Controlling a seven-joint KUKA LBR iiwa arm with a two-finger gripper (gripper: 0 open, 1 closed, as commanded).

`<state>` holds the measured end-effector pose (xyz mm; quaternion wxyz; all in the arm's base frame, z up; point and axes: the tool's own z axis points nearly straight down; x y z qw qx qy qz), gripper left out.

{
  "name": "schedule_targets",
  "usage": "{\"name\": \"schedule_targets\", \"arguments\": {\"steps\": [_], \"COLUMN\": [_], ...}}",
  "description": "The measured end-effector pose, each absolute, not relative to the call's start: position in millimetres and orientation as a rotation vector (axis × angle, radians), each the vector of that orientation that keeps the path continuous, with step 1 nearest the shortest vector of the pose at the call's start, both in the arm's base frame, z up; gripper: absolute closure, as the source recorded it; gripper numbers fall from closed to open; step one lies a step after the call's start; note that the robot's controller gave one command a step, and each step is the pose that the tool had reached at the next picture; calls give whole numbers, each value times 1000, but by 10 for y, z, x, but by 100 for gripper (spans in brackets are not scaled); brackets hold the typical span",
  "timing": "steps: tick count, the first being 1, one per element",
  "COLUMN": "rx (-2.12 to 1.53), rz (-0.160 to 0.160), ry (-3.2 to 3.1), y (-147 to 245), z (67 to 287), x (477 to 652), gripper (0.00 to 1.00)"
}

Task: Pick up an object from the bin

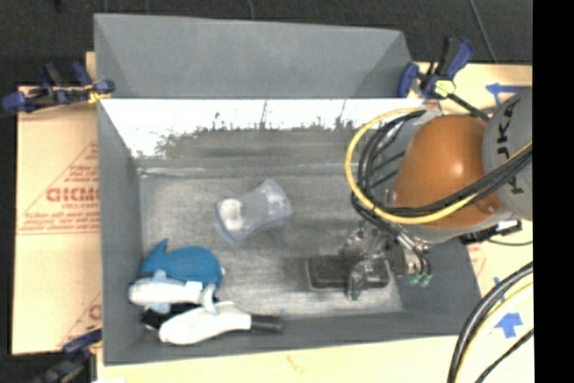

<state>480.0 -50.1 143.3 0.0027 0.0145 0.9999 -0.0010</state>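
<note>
My gripper [362, 272] is low in the bin's front right part, under the orange cover. Right at its left side a dark grey flat rectangular block [325, 273] lies on the floor, and its right end reaches under the gripper. Whether the gripper touches the block I cannot tell. A clear plastic cup [255, 209] lies on its side in the middle of the bin, well to the left of the gripper.
In the front left corner lies a small heap: a blue rounded thing [186, 264], a white piece [167, 291] below it, and a white tool with a black handle [208, 324]. The arm with its looped cables covers the bin's right side.
</note>
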Motion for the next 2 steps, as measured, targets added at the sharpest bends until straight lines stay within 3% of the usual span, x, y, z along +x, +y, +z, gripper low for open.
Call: {"name": "schedule_targets", "arguments": {"steps": [2], "rx": [48], "rz": [-3], "ry": [3139], "y": [-506], "z": [1695], "x": [4797], "gripper": [100]}}
